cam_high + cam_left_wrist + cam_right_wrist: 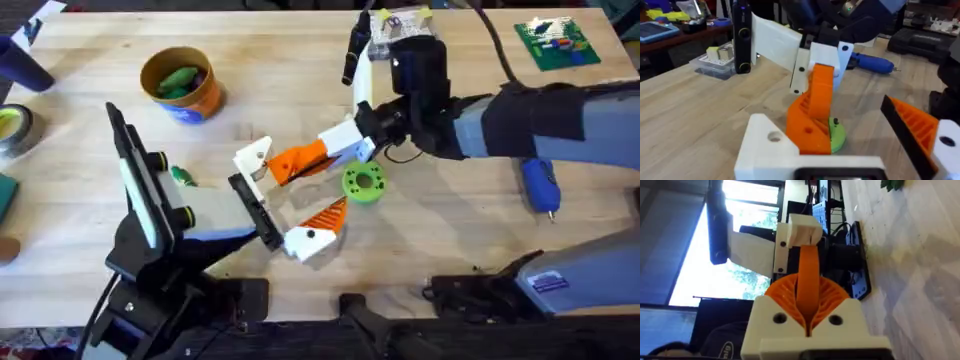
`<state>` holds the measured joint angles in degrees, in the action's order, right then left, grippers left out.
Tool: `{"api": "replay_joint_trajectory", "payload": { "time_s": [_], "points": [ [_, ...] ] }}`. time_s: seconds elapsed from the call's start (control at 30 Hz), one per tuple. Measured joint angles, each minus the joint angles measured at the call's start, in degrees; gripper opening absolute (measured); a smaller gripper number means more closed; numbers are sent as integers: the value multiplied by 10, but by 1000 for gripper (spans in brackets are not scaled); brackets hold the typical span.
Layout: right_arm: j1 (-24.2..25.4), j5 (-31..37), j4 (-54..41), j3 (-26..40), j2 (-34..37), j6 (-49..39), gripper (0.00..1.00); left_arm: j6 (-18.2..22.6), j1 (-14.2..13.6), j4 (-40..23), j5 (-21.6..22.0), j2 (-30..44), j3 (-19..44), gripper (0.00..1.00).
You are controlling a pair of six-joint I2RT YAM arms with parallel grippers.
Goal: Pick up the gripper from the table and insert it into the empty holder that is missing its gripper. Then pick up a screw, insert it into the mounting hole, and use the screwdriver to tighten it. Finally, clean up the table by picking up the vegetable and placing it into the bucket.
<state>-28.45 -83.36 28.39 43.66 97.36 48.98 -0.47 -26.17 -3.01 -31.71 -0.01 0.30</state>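
The orange gripper [298, 160] was pinched in the right claw [335, 150] and was held against the empty holder [256, 158], just left of the lime-green ring [363, 183]. The left claw [270, 205] was kept spread, with one finger bare white and the other [318, 228] carrying its orange pad below the ring. The bucket [182, 85] was seen up and left of the ring, with green bits inside. The vegetable [181, 177] was left on the tabletop [450, 230], well left of the ring, and the screwdriver [540, 185] sat far right.
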Motion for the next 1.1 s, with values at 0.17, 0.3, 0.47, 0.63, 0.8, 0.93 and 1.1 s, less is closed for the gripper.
{"api": "replay_joint_trajectory", "payload": {
  "time_s": [0.17, 0.3, 0.47, 0.63, 0.8, 0.93, 1.1],
  "points": [
    [-4, -11, 1, 8, 0, 23, 12, 0, 0, 0, 0, 0, 0, 990],
    [-5, -15, 2, 16, 0, 32, 12, 1, -1, 0, -5, 0, 0, 990],
    [-6, -14, 2, 18, 1, 37, 12, 1, -2, 0, -7, 0, 0, 990],
    [-7, -21, 3, 30, 18, 37, 12, 0, -2, 0, -4, 0, 0, 990],
    [-11, -37, 5, 67, 64, 38, 11, -5, -1, -1, 1, 0, 0, 990],
    [-20, -37, 5, 108, 94, 41, 10, -8, 1, 0, 5, 0, 0, 990],
    [-31, -37, 4, 134, 112, 46, 10, -8, 4, 0, 18, 0, 0, 990]
  ]
}}
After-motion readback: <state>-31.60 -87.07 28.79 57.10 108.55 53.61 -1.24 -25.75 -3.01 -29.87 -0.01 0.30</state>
